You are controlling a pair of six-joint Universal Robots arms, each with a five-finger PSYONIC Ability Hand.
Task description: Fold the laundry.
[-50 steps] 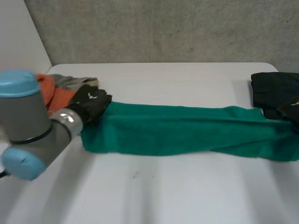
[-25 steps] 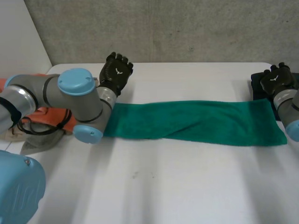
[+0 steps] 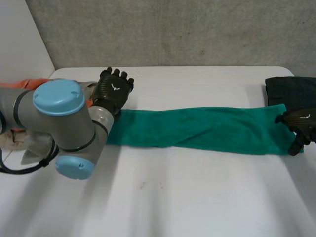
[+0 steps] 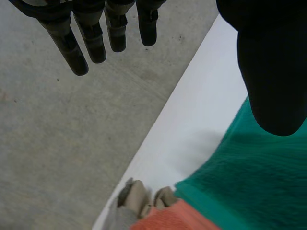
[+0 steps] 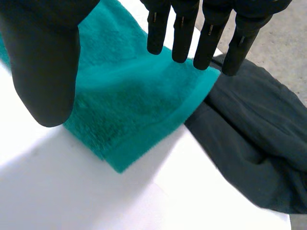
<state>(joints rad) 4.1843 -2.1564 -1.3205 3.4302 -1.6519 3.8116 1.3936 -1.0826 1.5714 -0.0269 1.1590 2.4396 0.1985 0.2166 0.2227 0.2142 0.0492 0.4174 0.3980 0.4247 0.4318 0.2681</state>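
The green towel is stretched lengthwise across the desk. The left hand and right hand are held open, empty, near its ends. Both end corners should be pinched evenly.

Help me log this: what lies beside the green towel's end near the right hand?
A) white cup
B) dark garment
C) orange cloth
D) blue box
B: a dark garment lies beside a corner of the green towel, at the fingertips of the right hand.

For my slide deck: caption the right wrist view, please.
Open right hand above one end of the green towel, dark garment beside it on the white table.
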